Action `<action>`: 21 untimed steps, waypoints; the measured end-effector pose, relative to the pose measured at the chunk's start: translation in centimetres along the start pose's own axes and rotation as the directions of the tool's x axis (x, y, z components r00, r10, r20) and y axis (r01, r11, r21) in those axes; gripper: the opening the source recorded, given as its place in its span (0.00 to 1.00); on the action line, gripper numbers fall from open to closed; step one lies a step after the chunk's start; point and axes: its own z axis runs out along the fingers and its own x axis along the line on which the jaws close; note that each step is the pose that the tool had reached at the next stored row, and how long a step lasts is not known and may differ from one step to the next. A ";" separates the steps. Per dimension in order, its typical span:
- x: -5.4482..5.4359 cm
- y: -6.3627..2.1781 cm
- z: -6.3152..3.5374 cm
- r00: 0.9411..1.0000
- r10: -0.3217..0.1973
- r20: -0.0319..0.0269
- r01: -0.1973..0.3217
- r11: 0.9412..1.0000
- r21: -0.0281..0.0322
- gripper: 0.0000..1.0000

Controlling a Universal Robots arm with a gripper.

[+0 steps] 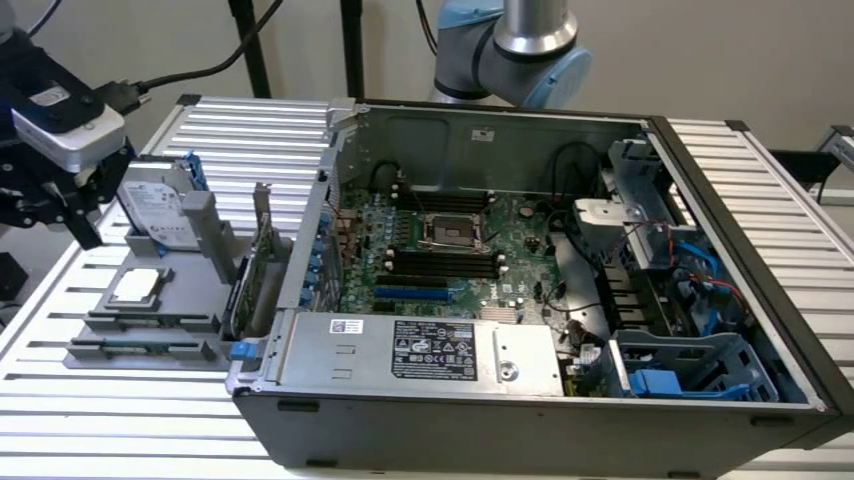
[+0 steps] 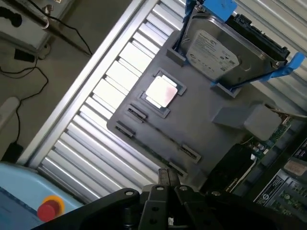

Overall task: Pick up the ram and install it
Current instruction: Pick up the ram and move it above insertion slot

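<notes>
Claw (image 1: pixel 78 225) observed at ten o'clock from the open computer case (image 1: pixel 534 400) in the exterior view, hanging fingers-down from the wrist, with its camera block on top. The arm (image 1: pixel 534 40) rises behind the case at twelve o'clock. In the wrist view the claw (image 2: pixel 168 178) shows its two fingers pressed together, nothing between them and nothing touched. It hangs above the grey holder tray (image 1: pixel 160 300), which rests on the slatted table (image 1: pixel 134 430) at nine o'clock from the case. The ram (image 1: pixel 140 347) lies in the tray's front slot, at six o'clock from the silver processor chip (image 1: pixel 138 287), apart from the claw. A hard drive (image 1: pixel 158 210) in blue rails stands tilted at the tray's twelve o'clock end, just beside the claw at its three o'clock. A green expansion card (image 1: pixel 260 270) stands upright on the tray's three o'clock edge, near the case wall. Inside the case the motherboard (image 1: pixel 454 250) lies exposed, and the black memory slots (image 1: pixel 441 262) sit at six o'clock from the processor socket (image 1: pixel 447 232).
</notes>
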 end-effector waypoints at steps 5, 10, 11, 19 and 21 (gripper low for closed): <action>0.0 0.00 0.15 0.996 -0.091 -0.002 0.091 0.996 0.002 0.11; 0.0 -0.01 0.25 0.983 -0.181 -0.003 0.181 0.983 0.003 0.11; 0.0 -0.01 0.26 0.980 -0.199 -0.004 0.199 0.980 0.003 0.11; 0.0 -0.01 0.37 0.941 -0.339 -0.007 0.339 0.941 0.005 0.11; 0.0 -0.01 0.39 0.928 -0.374 -0.008 0.374 0.928 0.006 0.11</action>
